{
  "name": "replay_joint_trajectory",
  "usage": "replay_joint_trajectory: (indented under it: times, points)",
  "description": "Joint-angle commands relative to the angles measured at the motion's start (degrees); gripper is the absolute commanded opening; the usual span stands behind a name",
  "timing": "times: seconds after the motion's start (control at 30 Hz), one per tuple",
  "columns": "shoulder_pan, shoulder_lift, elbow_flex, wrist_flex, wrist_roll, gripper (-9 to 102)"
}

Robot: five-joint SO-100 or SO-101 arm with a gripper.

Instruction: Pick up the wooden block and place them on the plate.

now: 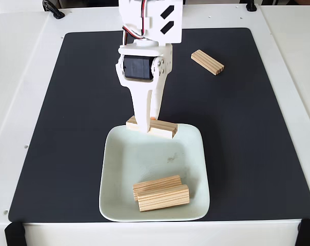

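Nearest the camera, at the near edge of the white worktop (21, 92), sits the pale mint-white square plate (144, 154), resting on the black mat (68, 128) that covers most of the surface. The plate lies close to the mat's near edge, about midway between its left and right sides.

On the plate's near part two wooden blocks (161, 192) lie side by side, touching along their long faces, their grooves running roughly left to right with a slight tilt. A third wooden block (156, 127) is held over the plate's far rim, a stretch left of its middle hidden behind the arm's finger and its right end reaching toward the plate's far right corner. It seems to hang in the jaws rather than rest on the rim.

The white arm (144, 66) comes down from the far edge of the worktop, its black servo facing the camera. The jaws (148, 123) point down at a tilt onto that third block; one white finger stands in front of it and a small orange tip shows just beside. They appear closed around the block, gripping it at its left half.

Farther right, well apart from the plate and toward the mat's far right corner, a fourth wooden block (207, 62) lies flat on the mat at a slant.
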Motion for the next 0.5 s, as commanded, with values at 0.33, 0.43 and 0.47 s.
replay_joint_trajectory:
  times: [0.33,0.43,0.47]
  points:
    - [0.1,-5.3,-9.8,-10.6,-15.7,0]
    - [-0.6,-5.4,-9.4,-10.6,-17.6,0]
    - [-0.8,-5.4,-9.2,-10.6,-18.2,0]
